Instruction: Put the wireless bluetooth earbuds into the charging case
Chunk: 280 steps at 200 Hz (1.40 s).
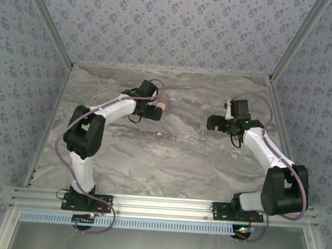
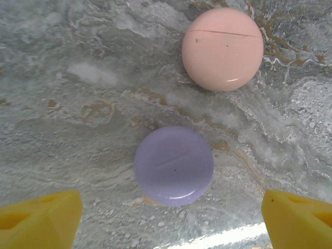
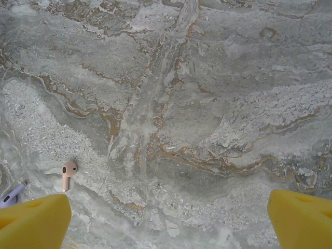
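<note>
Left wrist cam: L pincer [image 2: 168, 224] jaws spread wide, nothing btwn them; yellow fingertips [image 2: 41, 220] sit in both lower corners. It hovers over the lilac charging case [image 2: 174, 166], a round case lying flat on the marble desk [image 2: 78, 104]. Case is centred btwn the fingers, just ahead of the tips, so prob. lined up for a grab. Pink charging case [image 2: 222, 49] lies further out, apart from the lilac one. Seam line visible on pink; both lids look shut.

Right wrist cam: R pincer [image 3: 167, 222] likewise spread and empty, looking down at the desk. Pink earbud [image 3: 68, 171] lies loose, just ahead of one fingertip. Lilac earbud [image 3: 11, 194] is at the frame edge, partly cut off.

Top external: earbuds [image 1: 168, 154] show as tiny specks on the desk btwn the two arms, nearer the bases than the cases are. None in a case.

Judgement: work looks split, L for cases, R for earbuds. A lid must open before any insert. Risk: round case may slide when pinched.
</note>
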Each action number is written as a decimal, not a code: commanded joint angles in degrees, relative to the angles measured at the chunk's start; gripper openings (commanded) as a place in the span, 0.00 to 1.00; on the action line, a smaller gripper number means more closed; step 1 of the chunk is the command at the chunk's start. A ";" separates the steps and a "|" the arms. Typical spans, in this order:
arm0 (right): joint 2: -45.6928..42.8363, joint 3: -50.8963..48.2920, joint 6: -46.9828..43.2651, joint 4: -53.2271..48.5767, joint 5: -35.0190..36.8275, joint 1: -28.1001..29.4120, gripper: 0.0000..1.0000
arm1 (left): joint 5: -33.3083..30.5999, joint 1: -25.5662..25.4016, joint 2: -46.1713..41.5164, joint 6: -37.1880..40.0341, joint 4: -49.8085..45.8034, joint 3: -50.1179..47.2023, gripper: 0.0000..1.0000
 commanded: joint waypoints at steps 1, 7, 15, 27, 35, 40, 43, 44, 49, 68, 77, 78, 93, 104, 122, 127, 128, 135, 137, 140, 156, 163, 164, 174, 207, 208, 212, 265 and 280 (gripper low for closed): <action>0.92 1.78 1.55 -2.27 0.87 0.42 1.00 | -0.42 -0.47 2.95 0.78 -3.29 3.94 0.88; 0.98 1.86 1.55 -2.27 0.91 0.41 1.00 | 0.08 -0.49 3.80 0.68 -3.33 4.46 0.87; 1.28 2.10 1.64 -2.48 1.11 0.41 1.00 | 0.78 -0.48 4.97 0.52 -3.47 5.27 0.84; 1.65 2.46 1.64 -2.87 1.28 0.41 1.00 | 0.87 -0.50 6.54 -0.02 -3.93 6.45 0.80; 1.83 2.80 1.64 -3.14 1.47 0.51 1.00 | 1.19 -0.56 7.44 -0.12 -4.16 7.05 0.79; 1.85 2.83 1.63 -3.21 1.65 0.54 1.00 | 1.28 -0.55 7.97 -0.06 -4.28 7.46 0.78; 2.00 2.92 1.63 -3.30 1.72 0.57 1.00 | 1.26 -0.56 8.19 -0.16 -4.41 7.67 0.78; 2.02 2.97 1.63 -3.35 1.70 0.58 1.00 | 1.23 -0.56 8.30 -0.19 -4.44 7.72 0.78; 2.00 2.96 1.63 -3.36 1.71 0.55 1.00 | 1.14 -0.51 8.65 -0.24 -4.48 7.93 0.77; 2.18 2.97 1.81 -3.33 1.92 0.59 1.00 | 0.64 -0.51 9.57 -0.35 -4.87 8.78 0.74; 2.20 2.82 1.98 -3.29 1.94 0.59 1.00 | 0.41 -0.57 9.88 -0.38 -4.92 8.97 0.73; 2.20 2.83 1.99 -3.30 1.94 0.68 1.00 | 0.41 -0.57 9.93 -0.35 -4.92 8.98 0.73; 2.34 2.58 2.08 -3.03 1.88 0.73 1.00 | -0.11 -0.56 10.49 -0.46 -5.24 9.32 0.72; 2.55 2.66 2.08 -2.97 1.89 0.77 1.00 | -0.12 -0.60 10.82 -0.35 -5.31 9.48 0.69; 2.73 2.78 2.17 -2.99 1.90 0.95 1.00 | -0.61 -0.58 11.11 -0.26 -5.33 9.52 0.65; 2.81 2.82 2.17 -2.98 1.84 1.03 1.00 | -0.80 -0.60 11.20 -0.26 -5.40 9.53 0.64; 2.82 2.78 2.17 -3.02 1.85 1.03 1.00 | -0.85 -0.63 11.26 -0.24 -5.42 9.53 0.64; 2.82 2.79 2.16 -3.05 1.82 1.12 1.00 | -0.87 -0.64 11.38 -0.22 -5.53 9.62 0.64; 2.82 2.76 2.16 -3.10 1.83 1.20 1.00 | -0.86 -0.65 11.39 -0.16 -5.51 9.62 0.63; 2.89 2.79 2.17 -3.02 1.93 1.20 1.00 | -0.76 -0.64 11.44 -0.10 -5.51 9.63 0.62; 2.99 2.76 2.34 -2.99 1.93 1.38 1.00 | -0.78 -0.89 11.74 0.01 -5.92 9.88 0.57; 3.12 2.78 2.34 -3.03 1.94 1.62 1.00 | -1.19 -1.14 11.66 0.04 -6.29 9.88 0.57; 3.14 2.76 2.34 -3.00 1.94 1.59 1.00 | -1.22 -1.21 11.66 0.04 -6.31 9.88 0.57; 3.26 2.80 2.42 -3.08 1.90 1.77 1.00 | -2.06 -1.81 11.41 0.10 -6.90 9.72 0.57; 3.87 2.83 2.43 -3.18 1.74 2.29 1.00 | -4.22 -4.63 10.05 -1.55 -8.26 8.73 0.55; 3.91 2.83 2.43 -3.16 1.71 2.32 1.00 | -4.24 -4.71 10.02 -1.64 -8.26 8.69 0.55; 4.04 2.90 2.47 -3.18 1.69 2.34 1.00 | -4.14 -5.13 9.85 -1.91 -8.26 8.46 0.55; 5.68 3.58 2.35 -3.18 0.93 3.48 1.00 | -2.21 -10.17 8.41 -7.04 -8.35 7.10 0.54; 6.37 3.85 2.43 -3.38 0.76 3.82 1.00 | -2.06 -11.43 8.17 -7.91 -8.14 6.61 0.54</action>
